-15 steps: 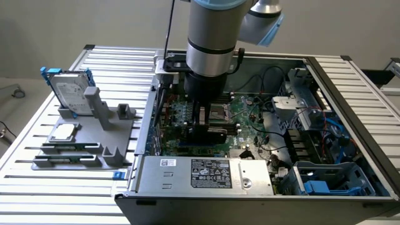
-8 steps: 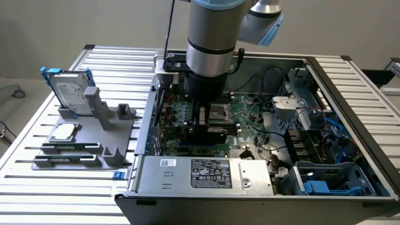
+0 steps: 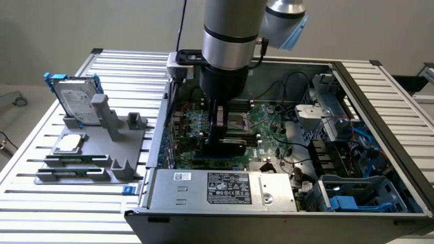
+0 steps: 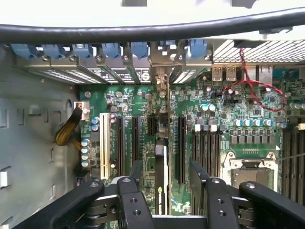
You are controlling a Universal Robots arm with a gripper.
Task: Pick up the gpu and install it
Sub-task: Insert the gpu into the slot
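Green-and-black gpu (image 4: 161, 176) upright on motherboard (image 4: 248, 109) inside case (image 3: 379, 96), between open gripper (image 4: 164, 179) fingers.

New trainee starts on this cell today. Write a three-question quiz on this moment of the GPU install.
1. True or false: the gpu stands on edge between the gripper fingers, over the motherboard.
2. The jaws are: A) open B) shut flat on each other.
3. Which item stands upright on the grey fixture outside the computer case?

Key:
1. True; the card stands on edge in line with a slot.
2. A; each finger stands apart from the card.
3. The hard drive with its blue frame.
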